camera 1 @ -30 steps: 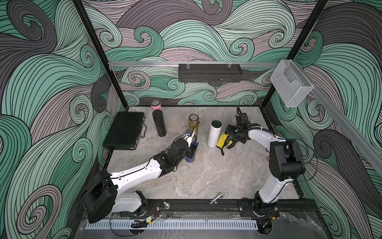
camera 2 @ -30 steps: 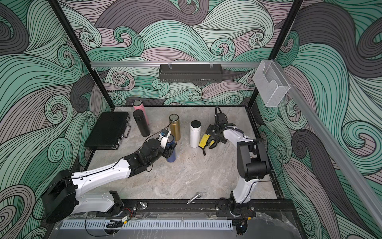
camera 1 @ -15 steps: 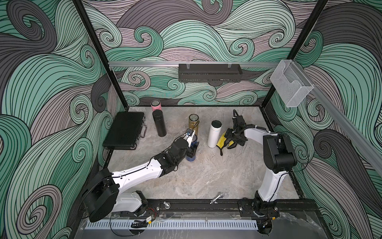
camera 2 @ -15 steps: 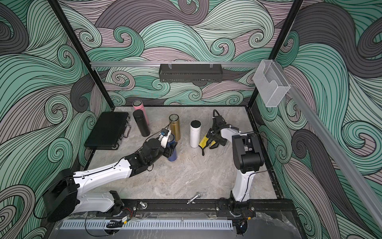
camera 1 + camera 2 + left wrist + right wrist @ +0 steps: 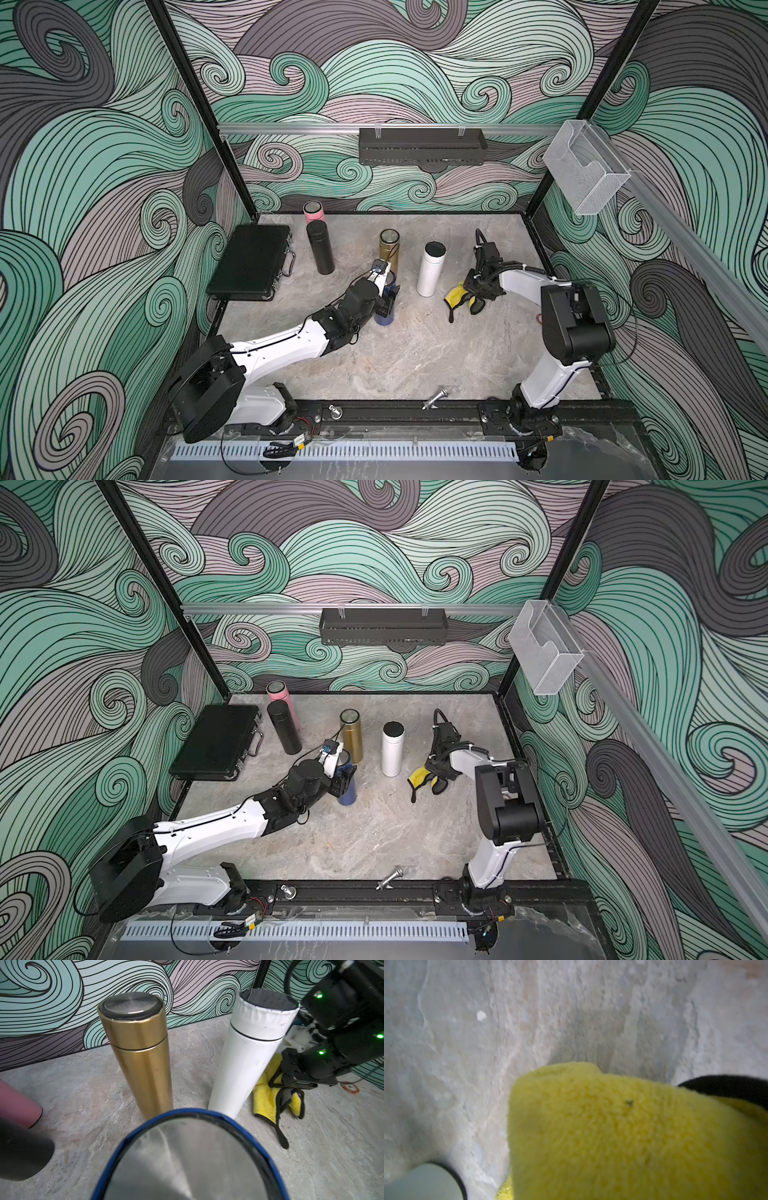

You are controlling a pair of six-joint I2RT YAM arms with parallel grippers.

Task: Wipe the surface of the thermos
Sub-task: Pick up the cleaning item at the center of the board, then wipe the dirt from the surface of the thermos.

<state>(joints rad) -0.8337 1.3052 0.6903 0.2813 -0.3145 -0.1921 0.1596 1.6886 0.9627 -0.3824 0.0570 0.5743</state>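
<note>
Near bench centre: the blue thermos (image 5: pixel 384 318) stands upright on the grey, stone-patterned bench (image 5: pixel 415 357), just in front of the gold thermos (image 5: pixel 389 253).
Left arm: I have the left pincer (image 5: pixel 388 300) clamped on the blue thermos, one finger on either side of its upper body. From the left wrist view I look at a slant down on its steel lid (image 5: pixel 187 1157), ringed in blue.
Right arm: the right pincer (image 5: pixel 473 291) is down at bench level, closed on a fold of the yellow cloth (image 5: pixel 454 293). In the right wrist view the cloth (image 5: pixel 623 1136) bunches up right in front of the lens and hides the fingers from me.
Cloth: crumpled and black-edged, it lies on the bench just right of the white thermos (image 5: pixel 430 274).
Cloth to thermos: they are apart, not touching; the white thermos stands roughly between them, a little further back.
Other flasks: all upright. The gold and white ones stand side by side with a gap. The black thermos (image 5: pixel 321 249) is further left, with the pink thermos (image 5: pixel 312 211) just behind it by the back wall.
Left edge: the black case (image 5: pixel 251 262) lies flat and closed, its handle facing the black thermos.
</note>
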